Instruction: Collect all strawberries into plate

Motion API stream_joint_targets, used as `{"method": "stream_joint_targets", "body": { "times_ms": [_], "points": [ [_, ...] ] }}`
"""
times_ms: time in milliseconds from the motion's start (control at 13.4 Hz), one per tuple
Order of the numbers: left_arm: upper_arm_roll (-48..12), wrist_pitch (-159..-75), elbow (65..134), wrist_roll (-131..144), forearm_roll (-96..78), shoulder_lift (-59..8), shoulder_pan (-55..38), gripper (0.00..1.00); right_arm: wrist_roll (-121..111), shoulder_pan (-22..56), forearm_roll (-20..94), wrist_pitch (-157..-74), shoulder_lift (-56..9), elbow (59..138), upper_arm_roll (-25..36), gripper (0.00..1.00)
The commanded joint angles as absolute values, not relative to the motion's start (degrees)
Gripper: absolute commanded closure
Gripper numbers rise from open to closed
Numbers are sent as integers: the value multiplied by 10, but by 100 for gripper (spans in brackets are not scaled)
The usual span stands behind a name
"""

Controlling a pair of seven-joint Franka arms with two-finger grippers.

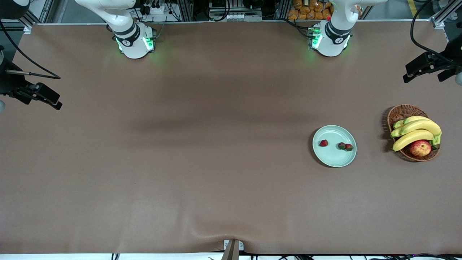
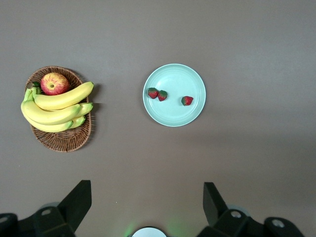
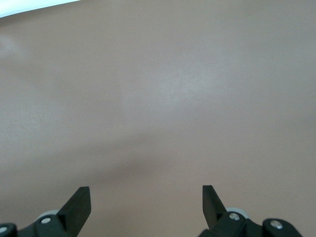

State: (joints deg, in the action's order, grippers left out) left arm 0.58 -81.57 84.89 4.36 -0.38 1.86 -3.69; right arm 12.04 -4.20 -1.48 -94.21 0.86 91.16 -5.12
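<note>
Three strawberries lie in the pale mint-green plate (image 1: 334, 159): one (image 1: 323, 143) alone and two (image 1: 341, 145) (image 1: 349, 147) touching each other, toward the basket. The left wrist view shows the plate (image 2: 174, 76) with the pair (image 2: 152, 93) (image 2: 162, 95) and the single berry (image 2: 187, 100). My left gripper (image 1: 407, 77) is open and empty, high over the table's left-arm end; its jaws (image 2: 148, 190) frame bare cloth. My right gripper (image 1: 57, 105) is open and empty, high over the right-arm end (image 3: 146, 195).
A brown wicker basket (image 1: 401, 111) beside the plate, toward the left arm's end, holds bananas (image 1: 415, 130) and a red-yellow apple (image 1: 419, 148); it shows in the left wrist view (image 2: 64, 143) too. Brown cloth covers the table (image 1: 202, 144).
</note>
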Motion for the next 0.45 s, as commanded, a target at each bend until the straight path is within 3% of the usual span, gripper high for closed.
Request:
{"method": "stream_joint_targets", "body": {
  "times_ms": [0,374],
  "points": [
    [4,-816,863,51,-12,42,-41,0,115,-47,-15,-935,4,901,-57,0],
    [-7,-796,867,86,-12,44,-50,0,115,-50,-15,-935,4,901,-57,0]
  ]
}}
